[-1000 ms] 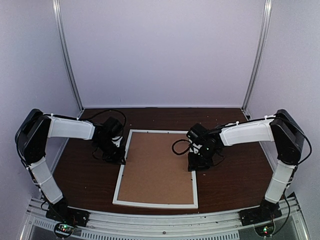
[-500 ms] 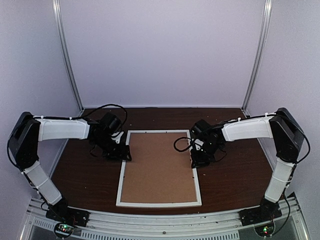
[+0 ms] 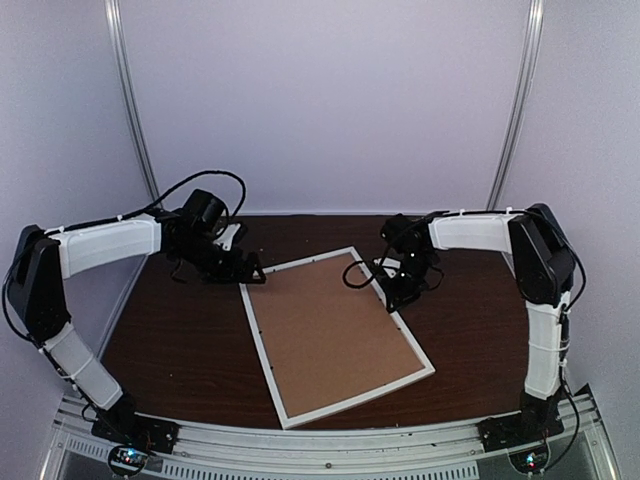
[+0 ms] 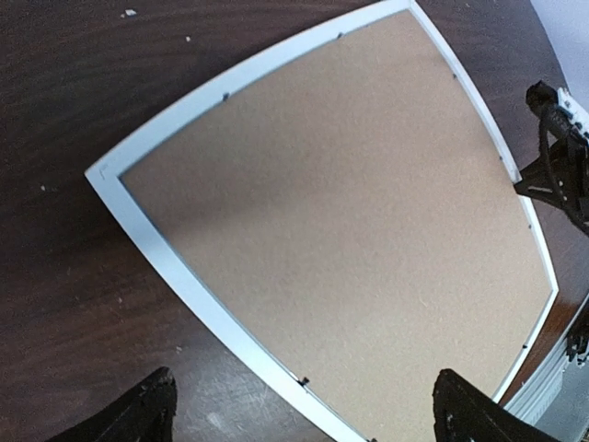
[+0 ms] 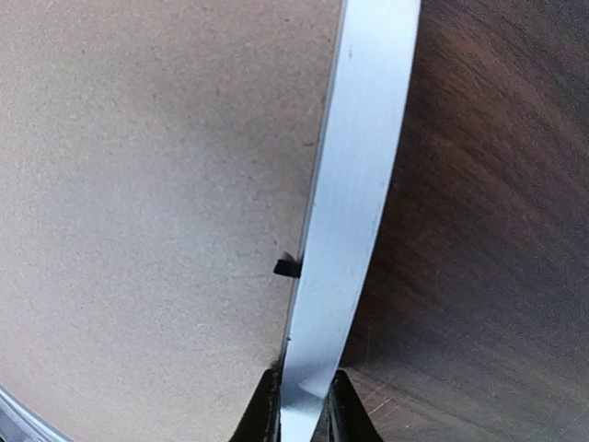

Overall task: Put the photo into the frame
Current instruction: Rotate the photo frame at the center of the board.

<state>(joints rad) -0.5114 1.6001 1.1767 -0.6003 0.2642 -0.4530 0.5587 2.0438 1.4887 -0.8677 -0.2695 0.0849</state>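
Right wrist view shows the right fingers [image 5: 261,412] clamped on the white right edge of the frame [image 5: 354,184]. The left fingers [image 4: 138,419] stand wide apart near its far left corner. It lies skewed on the dark surface [image 3: 180,330], brown backing board [image 3: 335,325] up.

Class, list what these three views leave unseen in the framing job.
Sunset photo: in no view; brown fibreboard backing fills the thin white rectangular frame.
Left tool: left wrist view, mostly cut off by bottom edge.
Right tool: top view, too small to show its grip.
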